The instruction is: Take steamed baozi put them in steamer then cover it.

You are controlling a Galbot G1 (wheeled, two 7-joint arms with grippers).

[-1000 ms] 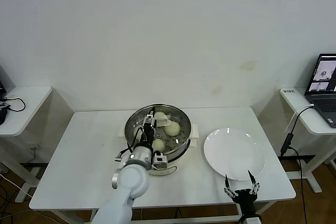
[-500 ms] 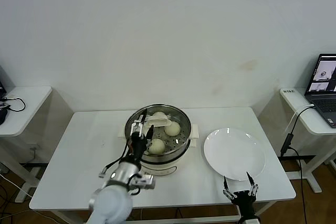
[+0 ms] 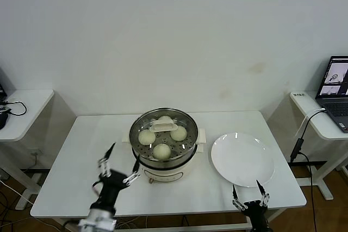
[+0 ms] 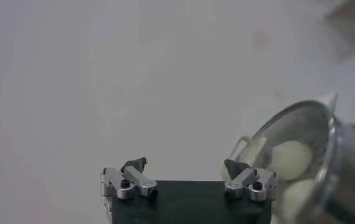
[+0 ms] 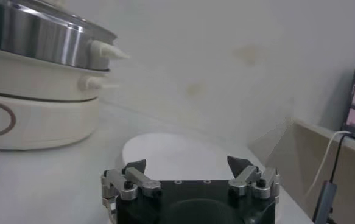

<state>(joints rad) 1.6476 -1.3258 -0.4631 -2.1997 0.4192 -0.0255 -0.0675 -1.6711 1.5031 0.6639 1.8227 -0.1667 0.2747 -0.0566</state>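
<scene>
Left gripper [image 3: 117, 161] withdrawn from shiny round steamer [image 3: 163, 136], fingers apart.

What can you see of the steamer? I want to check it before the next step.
The steamer is a round, shiny steel pot on a cream-white base with side handles, standing upright near the middle of the white table. A clear lid with a cream-white handle sits on it. Through the glass, three buns show plainly on the perforated tray, a fourth mostly hidden behind the handle. Neither gripper touches it; the white plate lies beside it, apart.
</scene>
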